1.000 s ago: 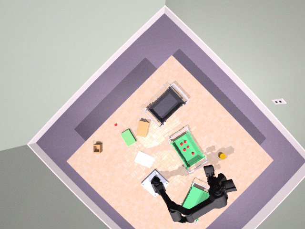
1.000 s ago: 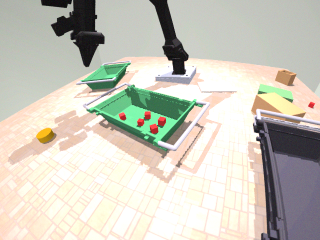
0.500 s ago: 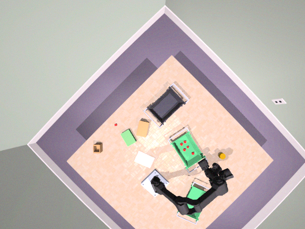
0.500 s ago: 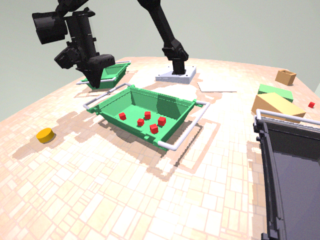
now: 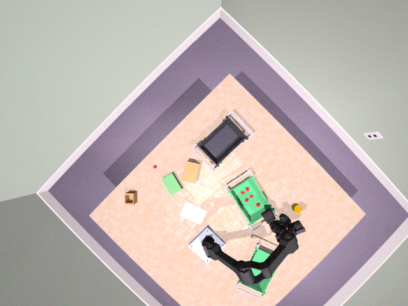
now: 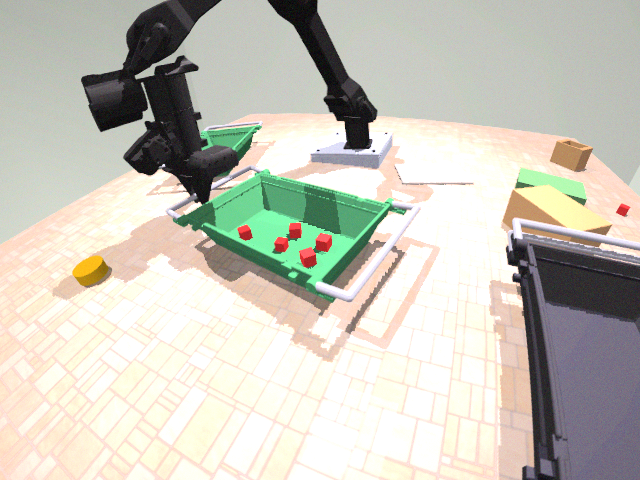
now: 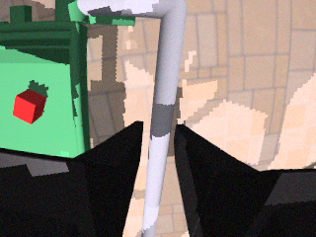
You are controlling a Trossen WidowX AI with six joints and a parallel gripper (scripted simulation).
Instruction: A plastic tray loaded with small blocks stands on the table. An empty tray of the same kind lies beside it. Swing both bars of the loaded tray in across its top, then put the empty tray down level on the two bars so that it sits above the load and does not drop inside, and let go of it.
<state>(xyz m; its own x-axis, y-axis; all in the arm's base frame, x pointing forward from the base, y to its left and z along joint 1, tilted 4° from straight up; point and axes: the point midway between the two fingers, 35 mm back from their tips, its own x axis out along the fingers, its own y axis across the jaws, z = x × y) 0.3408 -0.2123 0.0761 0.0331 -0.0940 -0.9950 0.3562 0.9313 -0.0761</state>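
The loaded green tray stands upright, with several red blocks on its floor. Its far bar and near bar are both swung out past its ends. My gripper is partly open at the near bar. In the wrist view the bar runs between the fingertips, with a gap on either side. The empty green tray stands beyond, partly hidden by the arm, its bars outward.
A dark tray stands on the other side. A yellow disc lies near the gripper. A tan block, a green block, a white plate and a small open box are farther off.
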